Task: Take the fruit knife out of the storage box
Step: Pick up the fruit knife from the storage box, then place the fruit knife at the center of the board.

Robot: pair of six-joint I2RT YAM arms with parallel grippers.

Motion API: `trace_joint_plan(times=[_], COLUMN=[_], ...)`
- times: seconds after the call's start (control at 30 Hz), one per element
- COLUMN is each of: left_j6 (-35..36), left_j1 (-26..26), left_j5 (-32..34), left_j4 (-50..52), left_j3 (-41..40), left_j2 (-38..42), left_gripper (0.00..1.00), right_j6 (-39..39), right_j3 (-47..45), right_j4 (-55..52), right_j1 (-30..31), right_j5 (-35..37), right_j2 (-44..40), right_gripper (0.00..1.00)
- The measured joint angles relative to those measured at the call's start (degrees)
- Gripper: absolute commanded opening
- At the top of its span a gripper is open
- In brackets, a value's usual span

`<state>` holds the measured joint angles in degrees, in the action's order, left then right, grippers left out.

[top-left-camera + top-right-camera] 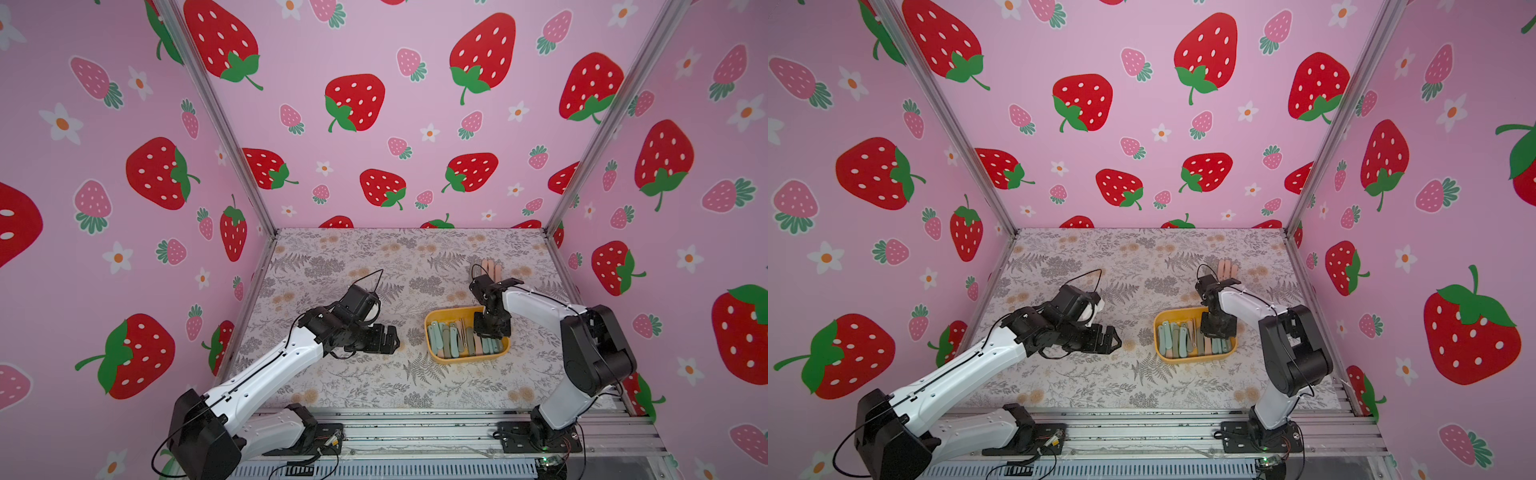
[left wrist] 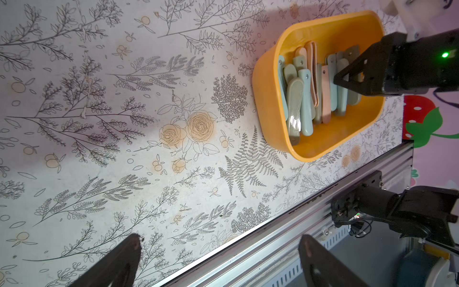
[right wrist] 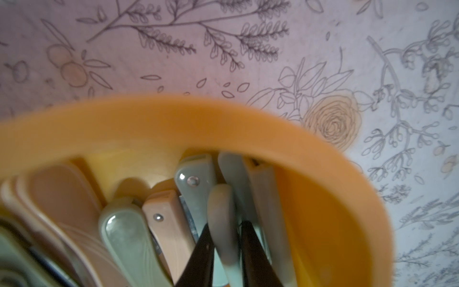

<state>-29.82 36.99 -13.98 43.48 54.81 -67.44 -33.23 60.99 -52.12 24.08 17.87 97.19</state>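
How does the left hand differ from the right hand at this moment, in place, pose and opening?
The left hand hovers over the table beside the storage box; the right hand reaches down inside it. The left hand's fingers stand wide apart and empty; the right hand's fingers stand close on both sides of a grey-green knife. The left hand points downward at a slant; the right hand points downward. Both are black and two-fingered.

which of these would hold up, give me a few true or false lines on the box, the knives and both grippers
The storage box is empty. False: it holds many folded knives.
The right gripper is down in the box, fingers either side of a grey-green knife. True.
The left gripper holds a knife. False: it is open, empty, apart from the box.
Pinkish pieces lie on the table outside the box. True.
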Motion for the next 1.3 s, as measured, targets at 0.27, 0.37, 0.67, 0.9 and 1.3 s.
trace_joint_plan(times=[0.27,0.37,0.67,0.9,1.3], left_j6=[0.0,0.0,1.3,2.1,4.1], left_j1=[0.0,0.0,0.0,0.0,0.0], left_j5=[0.0,0.0,-0.1,-0.9,-5.2], left_j4=[-0.3,-0.4,-0.8,-1.3,-1.7], left_j3=[0.0,0.4,5.4,11.5,27.1], left_j2=[-1.7,-2.4,-7.7,-13.7,-29.3], left_gripper=[0.99,0.99,0.99,0.99,0.99], right_j6=[0.5,0.9,1.6,3.3,8.2], right_j3=[0.8,2.7,9.5,18.6,35.1], right_j4=[-1.7,-3.3,-8.0,-11.0,-11.7], right_j1=[-0.1,-0.1,-0.1,-1.6,-7.2], right_j5=[0.6,0.7,0.9,2.8,12.1], right_j2=[-0.2,-1.6,-8.2,-7.1,16.0], right_gripper=[0.12,0.12,0.12,0.13,0.13])
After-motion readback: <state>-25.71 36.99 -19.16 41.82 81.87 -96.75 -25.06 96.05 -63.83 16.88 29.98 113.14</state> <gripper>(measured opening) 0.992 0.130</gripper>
